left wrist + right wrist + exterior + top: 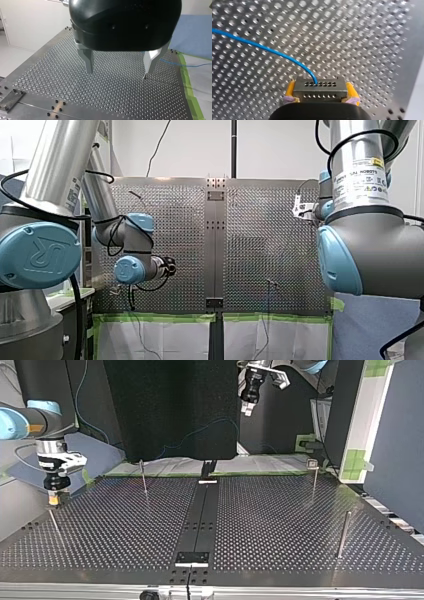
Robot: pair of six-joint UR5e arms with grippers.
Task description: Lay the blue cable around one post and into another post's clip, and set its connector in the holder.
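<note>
Since connector (320, 89) is clamped between yellow pads (291, 88) of right gripper (320, 87), cable (274, 51) is let arc over table (112, 95) (posts (343, 534) not yet rounded); left gripper (117, 72) is held clear above, jaws apart, likely for guiding.

A robotics lab: perforated metal bench (280, 525), steel posts (343, 535), green tape (150, 318) edging.
</note>
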